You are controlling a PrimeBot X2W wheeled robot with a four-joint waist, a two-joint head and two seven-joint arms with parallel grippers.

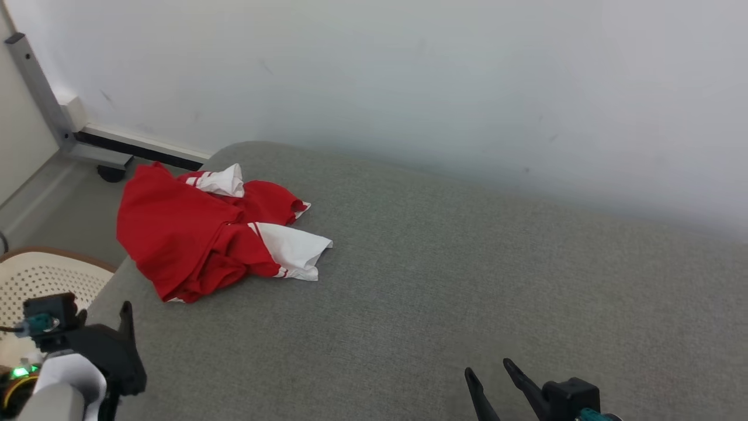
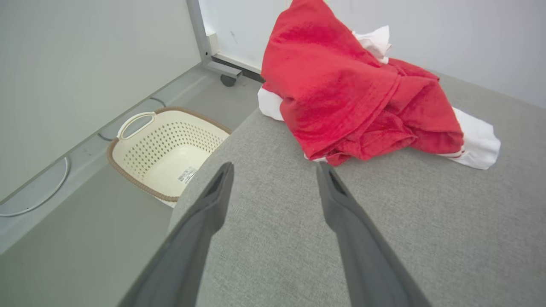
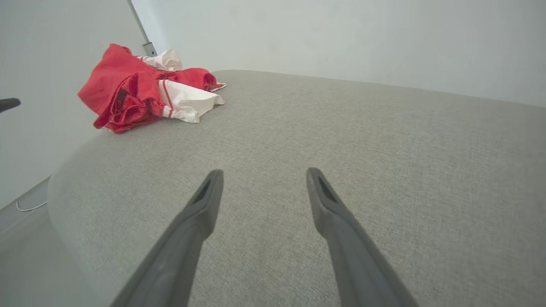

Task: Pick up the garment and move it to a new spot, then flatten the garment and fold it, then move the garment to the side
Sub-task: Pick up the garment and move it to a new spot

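**A:** Where was the garment (image 1: 193, 234)?

**B:** It lay crumpled in a red and white heap on the grey tabletop (image 1: 467, 263). It was just ahead of the left claw (image 2: 274, 167) and a little to its right, near it but not touching. The heap's far left part reached past the tabletop's edge.

**A:** And from the right claw (image 3: 263, 172)?

**B:** Well apart from it. The garment sat far ahead and off to that claw's left, by the tabletop's corner.

**A:** Was either claw holding anything?

**B:** No. Both were released, with the jaws spread wide and nothing between them. The right one pointed across bare grey cloth. The left one sat at the tabletop's rounded edge, with one finger over the cloth and the other lined up with the rim.

**A:** Anything else close by?

**B:** A cream basket (image 2: 170, 132) with a brown rim stood on the floor (image 2: 64, 256). It was ahead of the left claw and to its left, close beside the tabletop's edge. A pale wall (image 1: 409, 76) rose beyond the garment.
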